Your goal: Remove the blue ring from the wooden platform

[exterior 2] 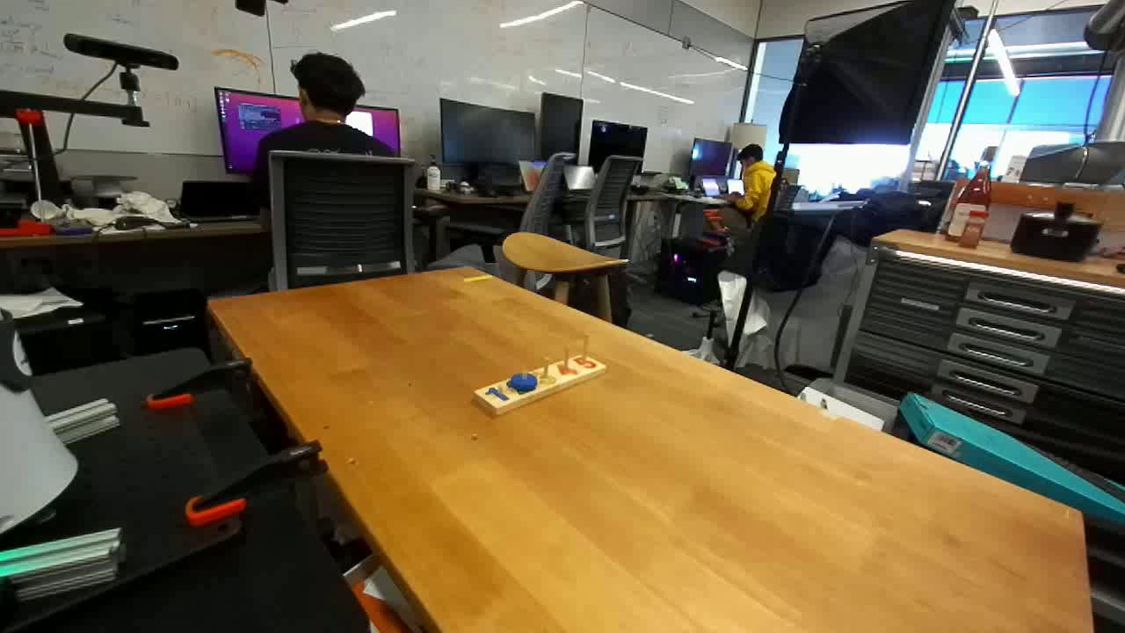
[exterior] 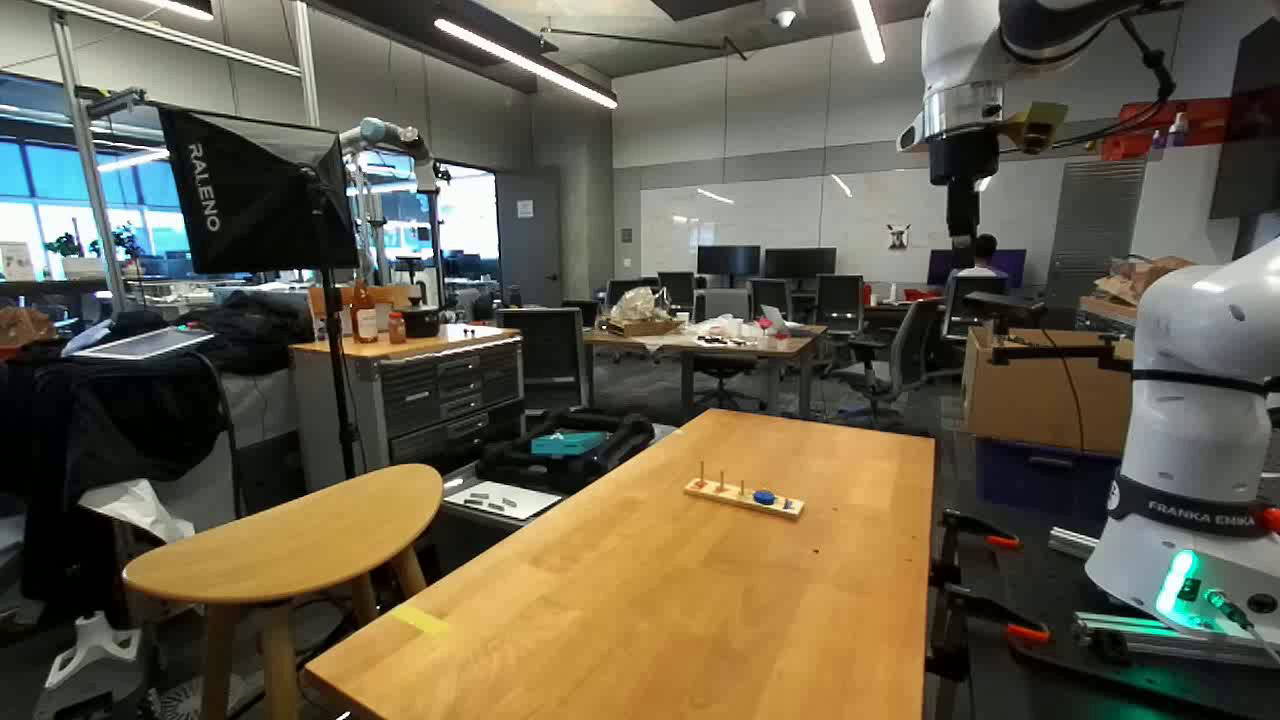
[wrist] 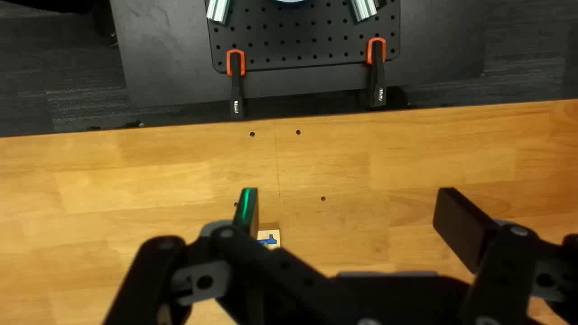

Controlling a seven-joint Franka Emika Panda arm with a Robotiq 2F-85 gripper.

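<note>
The wooden platform (exterior: 731, 494) is a small pale board with thin upright pegs, lying on the long table; it also shows in an exterior view (exterior 2: 547, 395). The blue ring (exterior: 764, 497) sits around a peg near one end of the platform; it also shows in an exterior view (exterior 2: 523, 382). My gripper (exterior: 962, 240) hangs high above the table, apart from the platform. In the wrist view, my gripper (wrist: 350, 210) is open with nothing between the fingers. There, only a platform corner (wrist: 264, 234) with a blue 1-shaped mark shows beside the left finger; the ring is hidden.
The long wooden table (exterior: 640, 600) bears the platform. Black clamps with orange tips (wrist: 237, 85) hold the robot's mount along the table's near edge. A rounded wooden stool (exterior: 290, 535) stands beside the table. A softbox light (exterior: 260, 190) stands farther back.
</note>
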